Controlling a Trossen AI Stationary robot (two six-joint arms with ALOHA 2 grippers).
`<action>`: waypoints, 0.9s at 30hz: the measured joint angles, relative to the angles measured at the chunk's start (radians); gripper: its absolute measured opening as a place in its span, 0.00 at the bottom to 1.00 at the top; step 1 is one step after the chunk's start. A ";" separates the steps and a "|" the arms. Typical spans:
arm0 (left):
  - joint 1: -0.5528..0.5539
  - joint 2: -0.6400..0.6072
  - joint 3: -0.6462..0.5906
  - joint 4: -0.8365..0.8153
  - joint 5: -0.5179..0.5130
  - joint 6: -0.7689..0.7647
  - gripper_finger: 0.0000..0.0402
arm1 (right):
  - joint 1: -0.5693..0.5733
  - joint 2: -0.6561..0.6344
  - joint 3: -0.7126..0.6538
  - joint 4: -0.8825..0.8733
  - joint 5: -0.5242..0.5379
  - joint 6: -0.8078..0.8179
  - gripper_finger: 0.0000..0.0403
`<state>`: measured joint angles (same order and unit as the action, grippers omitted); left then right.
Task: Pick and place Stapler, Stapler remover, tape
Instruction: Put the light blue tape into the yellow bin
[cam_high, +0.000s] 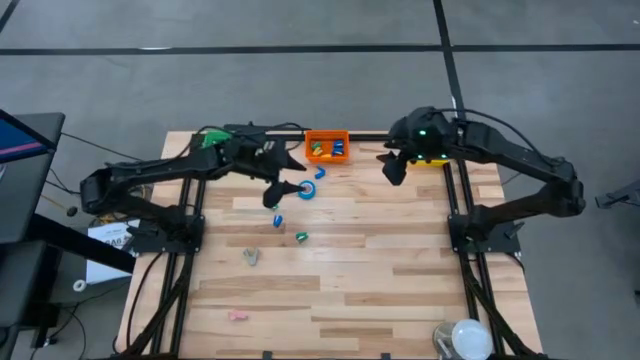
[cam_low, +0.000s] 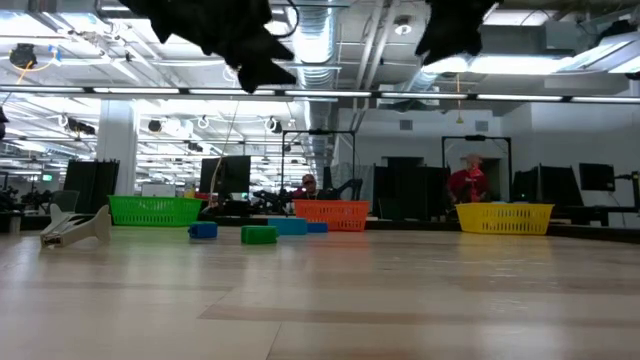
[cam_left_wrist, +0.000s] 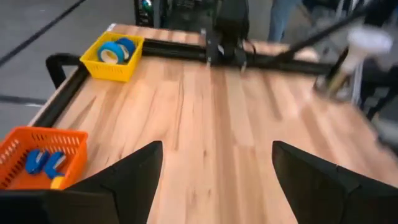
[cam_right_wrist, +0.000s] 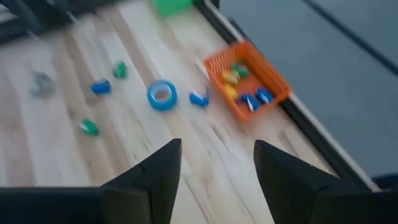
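A pale grey staple remover (cam_low: 75, 228) lies on the wooden worktop (cam_high: 380, 260). The round blue tape roll (cam_high: 307, 189) rests just below the orange mesh bin (cam_high: 327, 147). The left hand (cam_high: 281, 190), beside the roll, and the right hand (cam_high: 392, 168) are both spread, empty.

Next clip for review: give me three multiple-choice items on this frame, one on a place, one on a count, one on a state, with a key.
1. Where does the loose tape roll lie?
A. in the green bin
B. on the table in front of the orange bin
C. at the table's near edge

2. How many coloured bins stand along the table's far edge?
A. one
B. two
C. three

3. How is the left gripper?
A. open and empty
B. shut on a stapler
C. shut on tape

Key: 1 B, the high view shows it there; 2 C, the green bin, orange and yellow bin show in the low view; 3 A, bare wood shows between its fingers.
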<state>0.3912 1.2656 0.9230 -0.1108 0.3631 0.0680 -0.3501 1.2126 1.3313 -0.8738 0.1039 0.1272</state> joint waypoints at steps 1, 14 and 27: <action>0.000 0.013 0.000 -0.008 0.002 0.033 0.73 | 0.007 -0.013 0.008 0.004 0.001 -0.002 0.49; 0.007 0.233 0.000 -0.075 -0.061 0.194 0.72 | 0.029 -0.101 0.021 0.098 0.001 -0.003 0.47; 0.006 0.371 0.000 -0.090 -0.195 0.323 0.70 | 0.029 -0.030 0.020 0.092 0.000 -0.006 0.45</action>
<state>0.3977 1.6363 0.9230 -0.2005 0.1680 0.3911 -0.3210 1.1825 1.3514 -0.7817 0.1043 0.1215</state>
